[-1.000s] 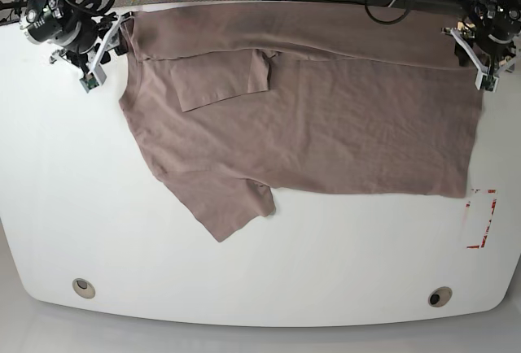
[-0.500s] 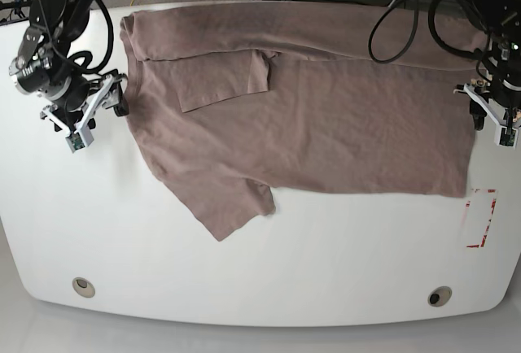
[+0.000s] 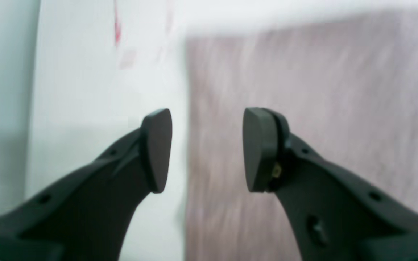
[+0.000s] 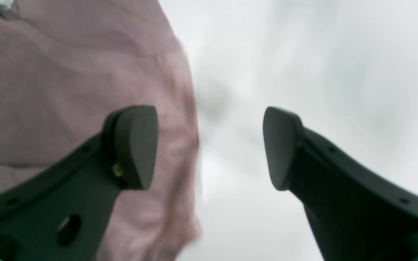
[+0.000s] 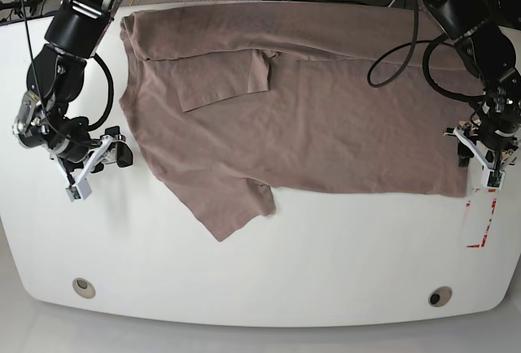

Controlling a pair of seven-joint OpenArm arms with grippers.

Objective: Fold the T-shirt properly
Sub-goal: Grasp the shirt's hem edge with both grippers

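The T-shirt (image 5: pixel 317 117) lies spread on the white bench (image 5: pixel 269 263), partly folded: its far long edge is turned over toward the middle, and one sleeve (image 5: pixel 218 76) lies folded onto the body. The other sleeve (image 5: pixel 232 202) sticks out flat toward the near edge of the bench.

The left hand (image 5: pixel 480 156) sits at the shirt's side edge, close to its near corner. In the left wrist view the left hand (image 3: pixel 207 150) is open, with a clear gap between its two fingers (image 3: pixel 156 150) and nothing held. One finger is over bare bench (image 3: pixel 78 72) and the other is over the shirt (image 3: pixel 321 90), so the straight cloth edge runs through the gap. Beyond the hand, a red marking (image 3: pixel 116 25) shows on the bench; in the base view the red marking (image 5: pixel 482 219) lies just past the shirt's corner, nearer the front of the bench than the hand.

The right hand (image 5: pixel 102 158) is at the opposite side of the shirt, just outside its edge below the collar end. In the right wrist view the right hand (image 4: pixel 210 146) is wide open and holds nothing. One finger (image 4: pixel 136 145) is over the shirt (image 4: pixel 67 79) and the other is over bare bench (image 4: pixel 303 54), with the curved cloth edge between them. Both wrist views are blurred, but the fingers are above the bench and touch neither cloth nor bench.
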